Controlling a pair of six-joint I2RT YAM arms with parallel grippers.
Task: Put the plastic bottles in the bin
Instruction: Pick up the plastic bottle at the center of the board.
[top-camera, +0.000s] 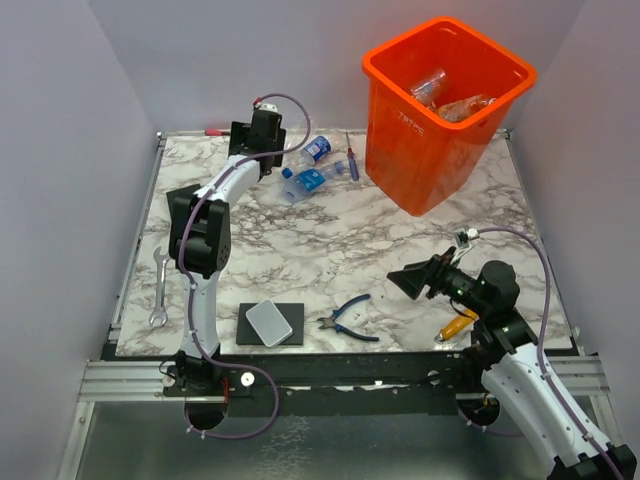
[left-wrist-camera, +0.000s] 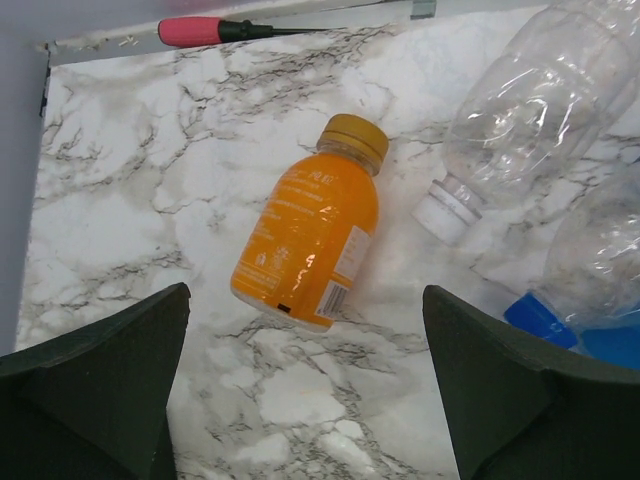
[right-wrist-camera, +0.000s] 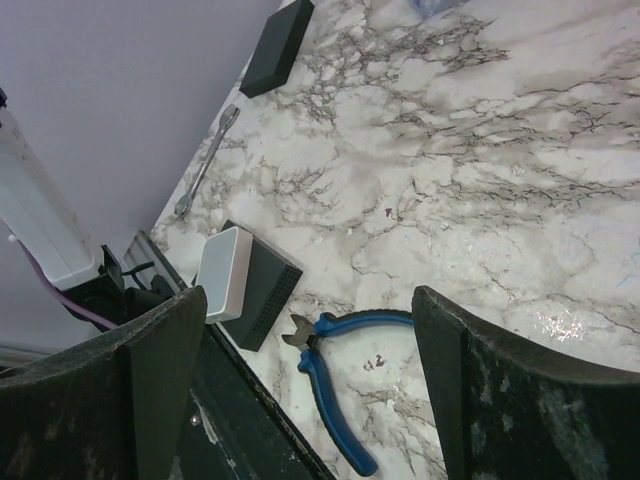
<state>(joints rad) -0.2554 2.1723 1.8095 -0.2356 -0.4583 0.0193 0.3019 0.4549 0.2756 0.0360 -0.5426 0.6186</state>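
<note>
Orange, with a gold cap, one small bottle (left-wrist-camera: 308, 245) lies flat on the marble table (left-wrist-camera: 120, 200), straight ahead of the left pincer (left-wrist-camera: 305, 300), whose two fingers stand wide apart with nothing between them. The bottle's long axis runs away from that pincer, base nearest, cap farthest and leaning a little right, so the jaws would likely close across its narrow body, not end to end. Clear bottles (left-wrist-camera: 530, 110) lie just right of it, near the right-hand finger. The bin (top-camera: 410, 160) stands at the table's far right, well apart, with bottles in it. The right pincer (right-wrist-camera: 308, 300), likewise spread and empty, hangs over bare table, to the right of and beyond the blue pliers (right-wrist-camera: 370, 319) at the near edge, so the left arm is nearer.
</note>
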